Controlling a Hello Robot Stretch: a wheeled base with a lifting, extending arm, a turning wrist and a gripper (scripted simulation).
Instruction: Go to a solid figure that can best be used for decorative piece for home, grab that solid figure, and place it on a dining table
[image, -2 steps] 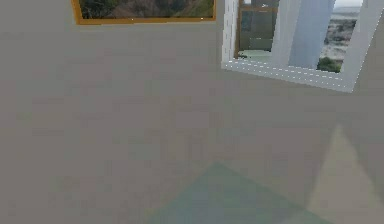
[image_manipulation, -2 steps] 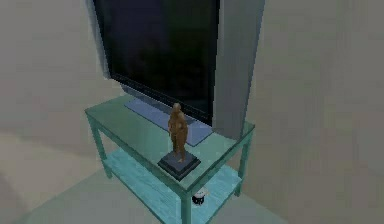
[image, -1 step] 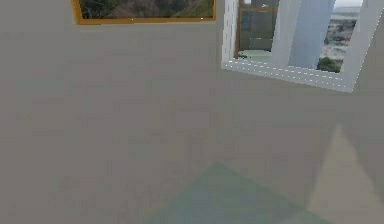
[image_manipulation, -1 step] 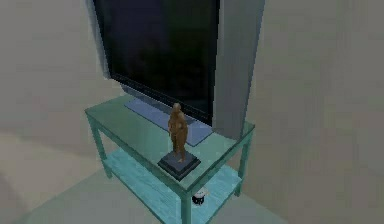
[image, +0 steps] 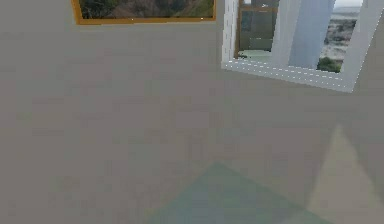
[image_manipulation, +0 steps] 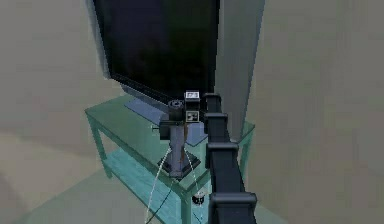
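- The dark arm (image_manipulation: 225, 175) is seen nearest, reaching over the glass-green surface (image_manipulation: 115, 125), presumably so that its near right corner can be reached.
- The tool (image_manipulation: 175, 128) is set at a grey upright shape (image_manipulation: 178, 155), possibly the solid figure, close to that corner. Neither the state of its fingers nor any hold can be told.
- A television (image_manipulation: 160, 45) is carried along the surface's back edge.

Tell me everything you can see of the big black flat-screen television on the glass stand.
The large black flat-screen television stands upright and is seen at a slant. Its screen is dark, glossy and blank inside a thin dark frame, and its top runs past the picture's upper edge. A low grey base under its lower edge rests on the top shelf of a pale green glass two-shelf stand. A grey wall lies behind it.
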